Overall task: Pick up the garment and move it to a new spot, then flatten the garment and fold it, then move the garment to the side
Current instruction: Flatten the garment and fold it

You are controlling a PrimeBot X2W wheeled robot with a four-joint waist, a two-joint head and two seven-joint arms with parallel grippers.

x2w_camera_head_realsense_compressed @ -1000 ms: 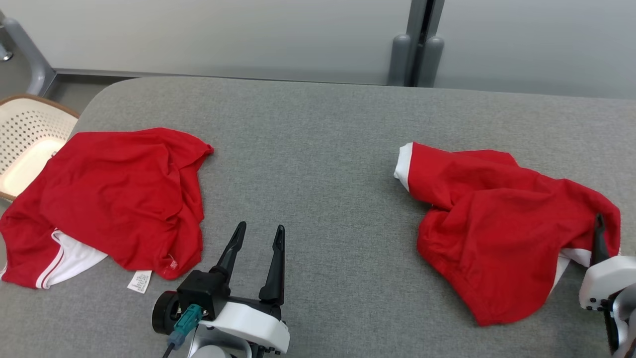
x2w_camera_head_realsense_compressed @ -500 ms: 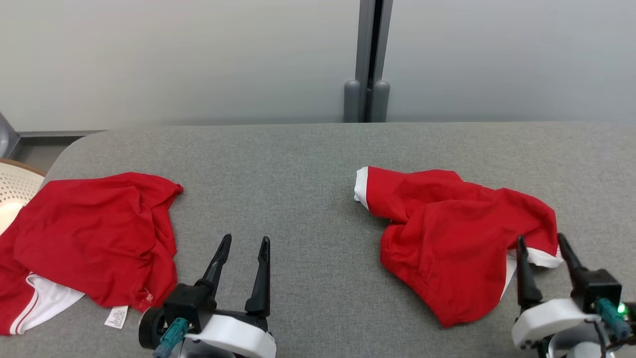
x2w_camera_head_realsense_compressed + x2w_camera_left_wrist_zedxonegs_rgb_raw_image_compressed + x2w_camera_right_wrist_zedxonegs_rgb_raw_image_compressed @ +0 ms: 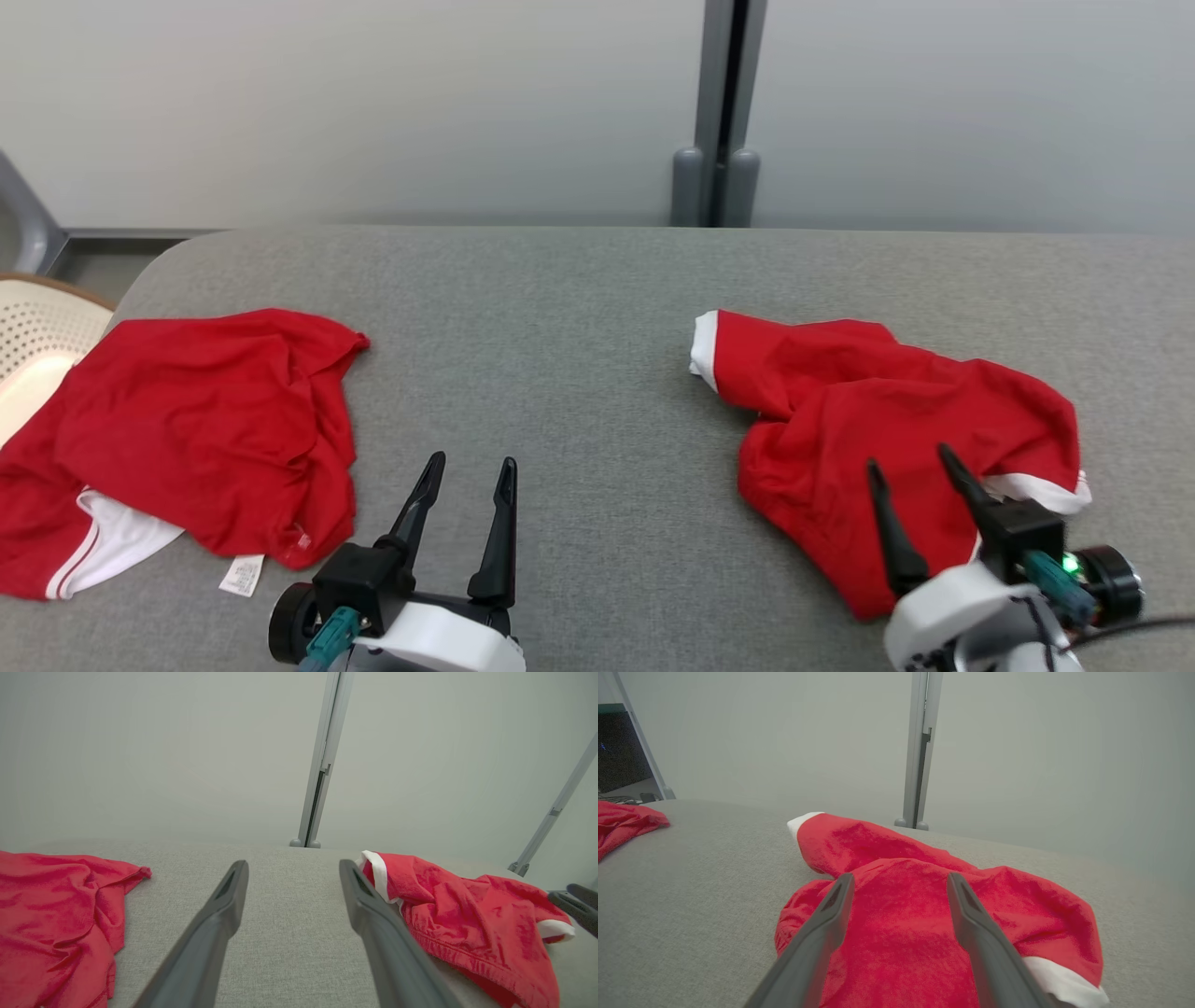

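desk (image 3: 579,299): grey fabric top, rounded far-left corner | post (image 3: 719,103): grey, upright, behind the desk's far edge, two rounded feet at its base | wall panels (image 3: 373,103): pale grey, behind the desk | basket (image 3: 42,341): cream, perforated, brown rim, off the desk's left end

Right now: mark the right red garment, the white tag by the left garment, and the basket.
right red garment (image 3: 924,406), head view, middle of its bunched red body.
white tag (image 3: 242,575), head view, centre of the tag.
basket (image 3: 42,322), head view, its perforated wall.
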